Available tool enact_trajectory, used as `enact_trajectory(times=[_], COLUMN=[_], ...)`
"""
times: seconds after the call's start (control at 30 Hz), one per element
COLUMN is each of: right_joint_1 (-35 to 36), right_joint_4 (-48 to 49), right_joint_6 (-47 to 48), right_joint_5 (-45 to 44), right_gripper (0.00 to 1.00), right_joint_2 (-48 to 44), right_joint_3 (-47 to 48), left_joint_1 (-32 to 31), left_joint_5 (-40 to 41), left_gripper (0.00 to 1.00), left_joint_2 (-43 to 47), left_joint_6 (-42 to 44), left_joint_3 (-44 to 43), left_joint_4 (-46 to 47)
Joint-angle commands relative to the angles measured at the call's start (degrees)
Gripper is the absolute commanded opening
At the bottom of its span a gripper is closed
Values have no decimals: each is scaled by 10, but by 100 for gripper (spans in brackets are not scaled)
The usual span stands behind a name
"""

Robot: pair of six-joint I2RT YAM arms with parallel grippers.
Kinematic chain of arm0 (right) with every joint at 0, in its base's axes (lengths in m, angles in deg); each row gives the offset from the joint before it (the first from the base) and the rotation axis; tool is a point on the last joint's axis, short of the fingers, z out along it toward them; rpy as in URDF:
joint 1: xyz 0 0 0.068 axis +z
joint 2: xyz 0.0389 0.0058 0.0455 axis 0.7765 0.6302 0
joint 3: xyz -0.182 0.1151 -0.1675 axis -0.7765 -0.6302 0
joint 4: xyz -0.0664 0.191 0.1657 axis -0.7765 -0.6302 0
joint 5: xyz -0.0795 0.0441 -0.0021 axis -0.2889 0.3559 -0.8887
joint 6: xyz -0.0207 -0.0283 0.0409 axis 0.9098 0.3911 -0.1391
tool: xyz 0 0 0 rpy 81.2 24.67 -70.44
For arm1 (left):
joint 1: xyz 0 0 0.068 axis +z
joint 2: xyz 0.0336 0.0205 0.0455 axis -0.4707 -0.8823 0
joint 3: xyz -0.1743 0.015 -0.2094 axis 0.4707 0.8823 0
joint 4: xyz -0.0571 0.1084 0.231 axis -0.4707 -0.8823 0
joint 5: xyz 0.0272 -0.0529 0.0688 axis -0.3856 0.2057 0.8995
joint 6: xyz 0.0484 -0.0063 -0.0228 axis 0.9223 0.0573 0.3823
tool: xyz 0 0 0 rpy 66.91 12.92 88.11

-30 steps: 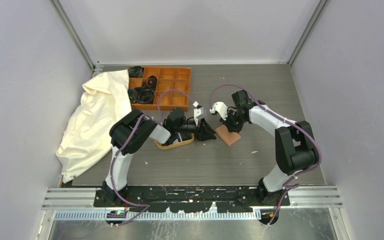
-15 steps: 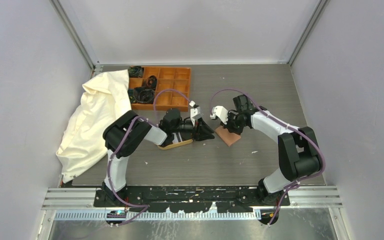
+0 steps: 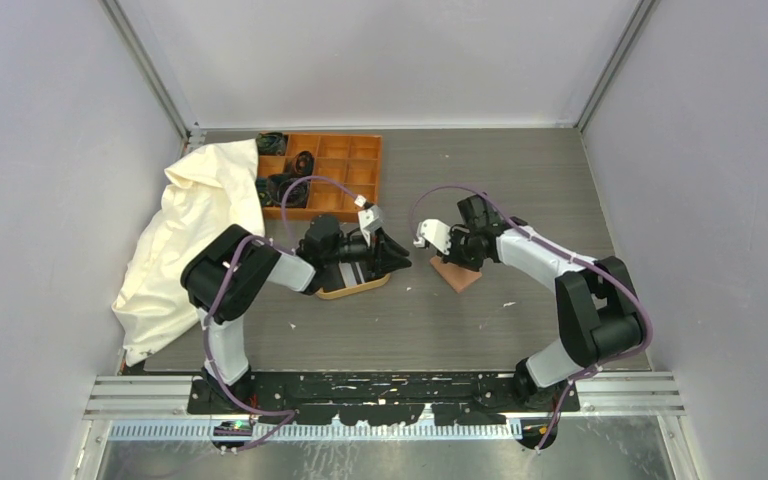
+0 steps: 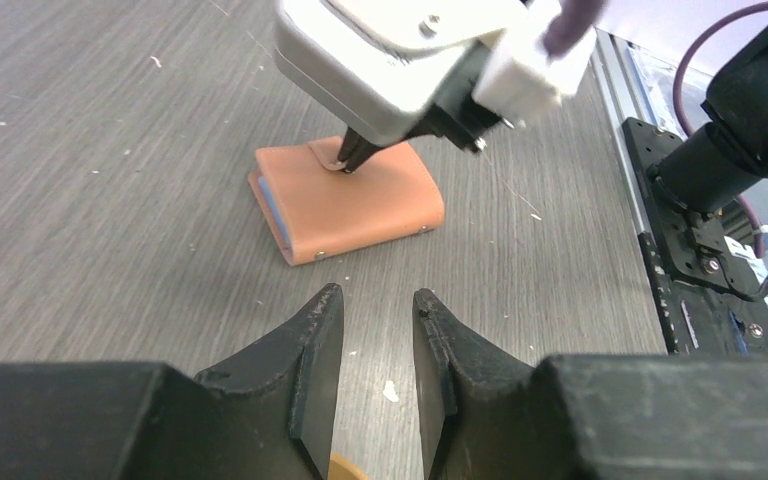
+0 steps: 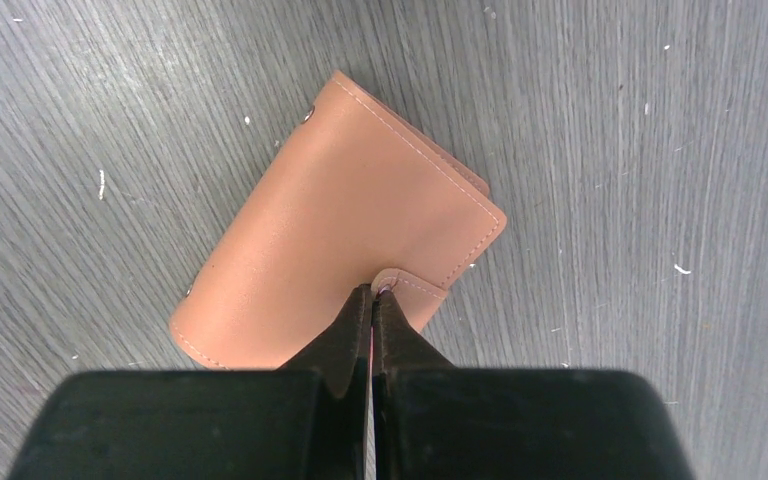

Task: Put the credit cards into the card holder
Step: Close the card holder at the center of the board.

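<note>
Over the last second the left tool (image 4: pixel 375 300) has drawn back toward the left of the overhead view. It was close beside the card holder (image 5: pixel 330 230) and is still near it, just past the right end of the oval wooden tray (image 3: pixel 345 291) left of the centre of the tabletop (image 3: pixel 410 330). Its jaws are slightly parted, bare wood grain shows through the gap, and nothing is gripped. The right tool (image 5: pixel 372 292) has stayed almost in place. Its jaws are clenched tight, and their tips touch the holder's snap tab (image 5: pixel 415 285) at the lower middle of its wrist view. Whether a sliver of the tab is nipped between them cannot be told. The card holder has not moved: it lies flat and folded shut just right of centre in the overhead view, near the tray but apart from it. The credit cards are not clearly visible; dark shapes in the tray under the left arm may be them. This likely means the holder is yet to be opened, with the right arm working the snap while the left has retreated to fetch a card. No card looks to be inside so far.
</note>
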Motion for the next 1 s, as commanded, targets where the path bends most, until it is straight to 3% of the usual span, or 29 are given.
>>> enact_trajectory(times=[0.0,0.47,0.83,0.97], right_joint_1=[28,99,146,142], right_joint_4=[-87,-111,-149,-125], right_joint_6=[-3,-31,-147,-205], right_joint_5=[-32,-99,-113,-158], right_gripper=[1,1,1,4], right_joint_2=[23,16,58,91], right_joint_3=[-45,-76,-45,-18], left_joint_1=[9,10,10,10], left_joint_5=[13,10,7,2], left_gripper=[32,32,31,31], left_joint_2=[31,24,25,22], left_joint_6=[6,-5,-12,-22], left_joint_3=[3,-1,-2,0], left_joint_4=[15,15,18,32])
